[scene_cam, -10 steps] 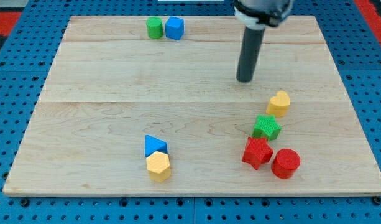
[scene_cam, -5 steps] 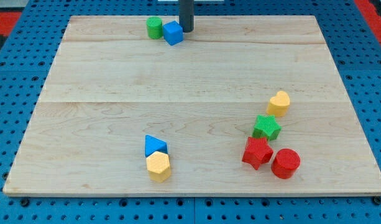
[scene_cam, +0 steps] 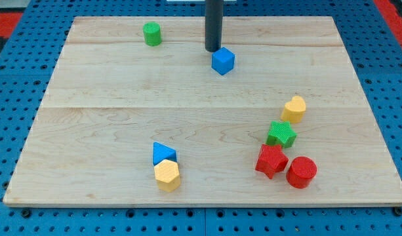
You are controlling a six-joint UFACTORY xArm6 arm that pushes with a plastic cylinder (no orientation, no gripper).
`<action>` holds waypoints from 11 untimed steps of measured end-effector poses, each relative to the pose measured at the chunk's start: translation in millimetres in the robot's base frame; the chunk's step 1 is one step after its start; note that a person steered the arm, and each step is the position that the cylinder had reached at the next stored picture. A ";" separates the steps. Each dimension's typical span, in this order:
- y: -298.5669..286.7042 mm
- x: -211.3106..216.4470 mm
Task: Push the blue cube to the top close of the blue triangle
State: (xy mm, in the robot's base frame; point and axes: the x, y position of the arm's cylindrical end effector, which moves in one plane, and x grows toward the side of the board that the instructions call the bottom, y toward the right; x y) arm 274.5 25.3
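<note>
Blue cube (scene_cam: 222, 61) near worktop (scene_cam: 109, 92) top edge, centre; tip (scene_cam: 213, 49) just above-left, touching or nearly. Blue triangle (scene_cam: 163, 153) near bottom edge. No end effector, just rod.

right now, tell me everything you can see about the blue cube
The blue cube is a small, solid-looking block in matte blue, sitting flat on the wooden board with one corner turned toward the view's bottom. It lies in the upper middle of the board, well above the blue triangle and to the view's right of the green cylinder. My tip is just off its upper-left edge, apparently touching it. No other block touches it.
</note>
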 end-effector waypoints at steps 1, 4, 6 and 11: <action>38.4 23.4; -107.2 79.0; -87.3 83.0; -101.9 188.5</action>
State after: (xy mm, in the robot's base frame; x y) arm 463.0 -76.6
